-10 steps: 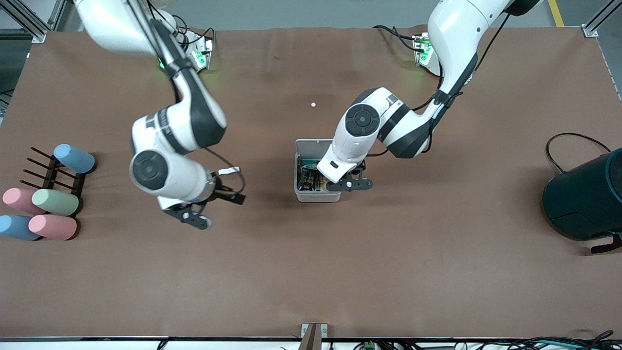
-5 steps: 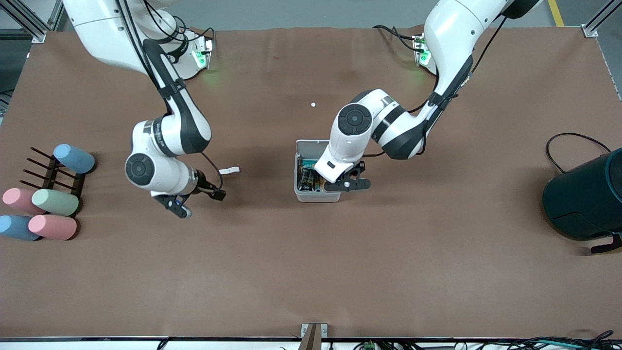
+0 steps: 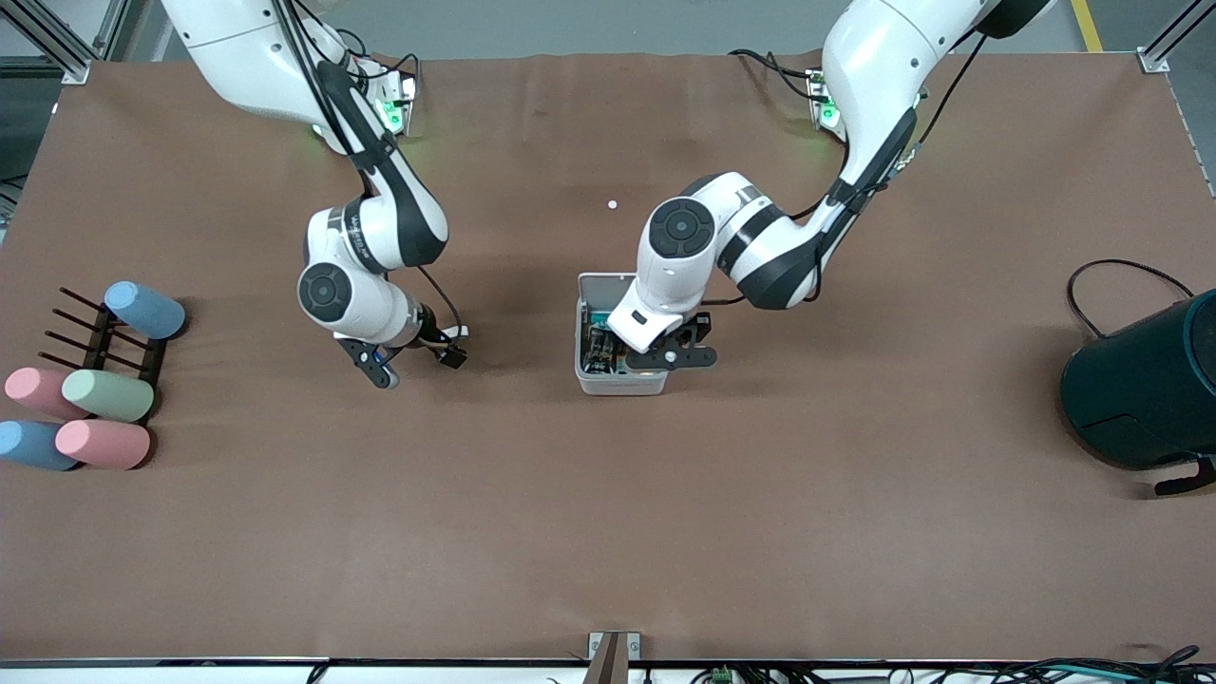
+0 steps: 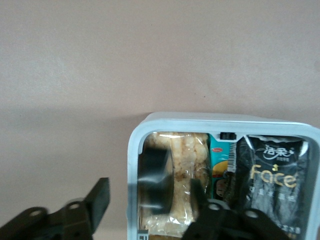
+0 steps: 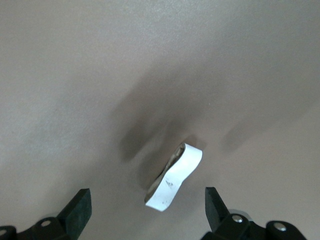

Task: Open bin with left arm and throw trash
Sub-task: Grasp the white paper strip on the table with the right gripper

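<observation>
The bin point(image 3: 616, 384) stands mid-table with its top open. In the left wrist view the bin's rim point(image 4: 134, 165) frames a black foil wrapper point(image 4: 277, 182), a dark ring of tape point(image 4: 155, 180) and other wrappers. My left gripper point(image 3: 670, 358) is open over the bin's wall toward the left arm's end, also in the left wrist view point(image 4: 150, 205), one finger outside and one inside, holding nothing. The white paper strip point(image 3: 457, 332) lies on the table toward the right arm's end. My right gripper point(image 3: 375, 369) is open and empty, low beside the strip point(image 5: 175, 177).
A black rack point(image 3: 100, 347) with several pastel cups lies at the right arm's end. A big dark teal round container point(image 3: 1145, 389) with a cable sits at the left arm's end. A tiny white speck point(image 3: 613, 203) lies farther from the front camera than the bin.
My right gripper has moved in and down toward the white strip. My left gripper has shifted slightly over the bin toward the right arm's end.
</observation>
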`<state>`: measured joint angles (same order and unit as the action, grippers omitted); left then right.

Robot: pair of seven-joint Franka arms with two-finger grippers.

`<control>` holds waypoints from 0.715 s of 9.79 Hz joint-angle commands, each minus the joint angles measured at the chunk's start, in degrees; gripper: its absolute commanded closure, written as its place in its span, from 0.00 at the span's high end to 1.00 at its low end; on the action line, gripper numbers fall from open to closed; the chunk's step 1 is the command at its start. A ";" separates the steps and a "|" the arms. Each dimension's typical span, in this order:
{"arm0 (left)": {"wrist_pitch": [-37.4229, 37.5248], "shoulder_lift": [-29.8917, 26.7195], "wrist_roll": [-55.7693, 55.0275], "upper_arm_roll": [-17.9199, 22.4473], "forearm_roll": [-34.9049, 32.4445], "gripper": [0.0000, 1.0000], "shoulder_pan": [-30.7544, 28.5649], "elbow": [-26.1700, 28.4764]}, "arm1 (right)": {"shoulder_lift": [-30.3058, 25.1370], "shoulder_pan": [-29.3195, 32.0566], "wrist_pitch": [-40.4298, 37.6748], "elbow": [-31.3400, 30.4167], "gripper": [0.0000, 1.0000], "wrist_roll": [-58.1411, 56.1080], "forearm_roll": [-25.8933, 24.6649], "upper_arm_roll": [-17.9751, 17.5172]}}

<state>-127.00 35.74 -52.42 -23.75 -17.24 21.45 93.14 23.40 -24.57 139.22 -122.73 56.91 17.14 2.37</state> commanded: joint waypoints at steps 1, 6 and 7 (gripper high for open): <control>0.61 0.12 -1.19 0.11 -1.48 1.00 0.17 -0.68 | 0.41 -1.44 2.54 -1.46 0.52 3.54 1.40 0.09; 17.35 -6.55 0.22 -0.24 -0.52 1.00 -1.94 -6.55 | 2.17 -1.80 2.19 -2.34 0.51 3.73 1.40 0.09; 20.09 -8.48 0.30 -0.24 -0.43 1.00 -2.73 -7.44 | 2.17 -1.80 2.11 -2.43 0.50 3.73 1.40 0.09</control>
<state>-110.78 29.97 -52.32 -23.77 -17.49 19.34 86.56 25.82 -26.12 140.71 -123.66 60.28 17.20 2.39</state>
